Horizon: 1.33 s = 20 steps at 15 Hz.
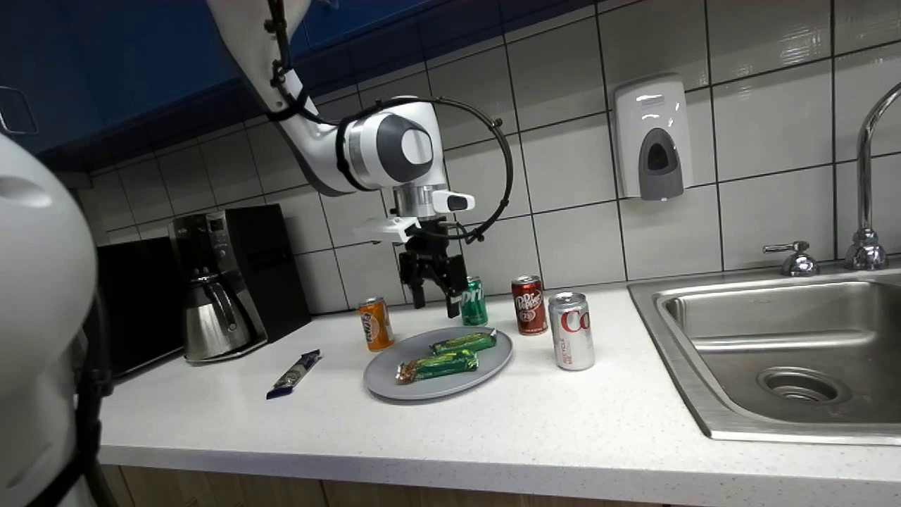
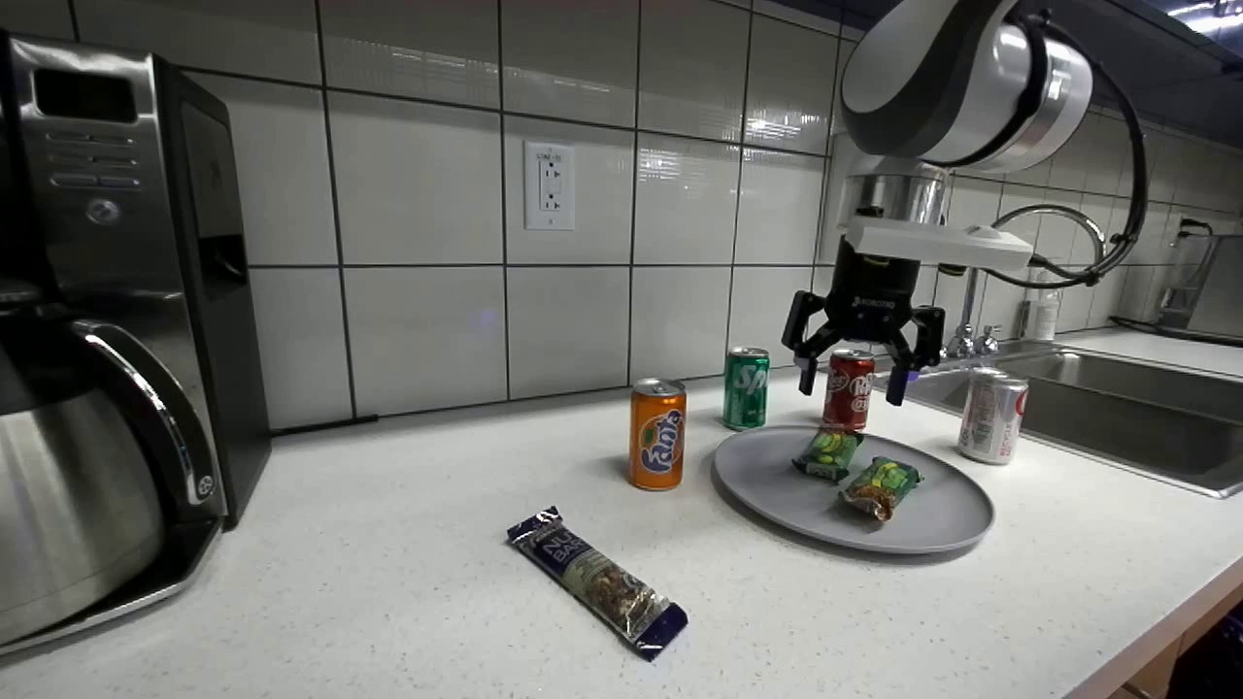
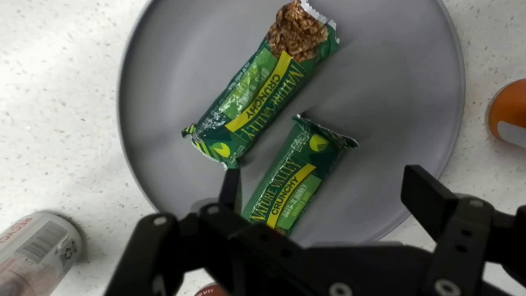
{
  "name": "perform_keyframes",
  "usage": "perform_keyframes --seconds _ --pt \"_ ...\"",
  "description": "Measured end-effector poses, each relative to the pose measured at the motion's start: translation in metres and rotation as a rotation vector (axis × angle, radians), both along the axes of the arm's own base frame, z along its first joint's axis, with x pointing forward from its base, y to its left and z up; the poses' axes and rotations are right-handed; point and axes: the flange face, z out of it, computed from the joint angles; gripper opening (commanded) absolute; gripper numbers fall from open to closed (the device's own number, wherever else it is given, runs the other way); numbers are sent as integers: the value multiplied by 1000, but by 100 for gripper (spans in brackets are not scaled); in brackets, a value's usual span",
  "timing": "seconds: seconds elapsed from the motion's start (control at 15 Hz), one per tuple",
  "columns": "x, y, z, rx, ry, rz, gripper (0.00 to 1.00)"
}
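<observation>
My gripper point(image 3: 322, 181) hangs above the grey plate point(image 3: 402, 82), its jaws spread wide with nothing between them. Two green granola bars lie flat on the plate. One green bar point(image 3: 287, 176) is seen below the gap between the fingers, its near end hidden by the gripper. The other green bar point(image 3: 263, 90), with oats pictured on its wrapper, lies farther out. In both exterior views the fingertips are clear of the plate and the bars. An orange Fanta can point(image 2: 657, 437), a green Sprite can point(image 2: 746, 388), a red Dr Pepper can point(image 2: 847, 413) and a silver Coke can point(image 1: 571, 338) stand around the plate.
A dark-blue-ended nut bar point(image 2: 597, 582) lies on the white counter point(image 2: 437, 466), apart from the plate. The coffee maker point(image 1: 257, 274) stands beyond it. On the opposite side is a steel sink point(image 1: 669, 338) with a faucet point(image 1: 864, 239). A tiled wall point(image 1: 563, 183) runs behind.
</observation>
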Motion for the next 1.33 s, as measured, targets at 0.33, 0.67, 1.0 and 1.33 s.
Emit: perform_keyframes --seconds 0.33,0.67,1.0,1.33 --pt "15 -10 -21 -12 13 -84 100" --pt "25 -20 -41 -28 34 -141 100" --pt "33 -26 -55 -39 51 -164 100" --pt "39 -27 -64 -42 57 -166 100"
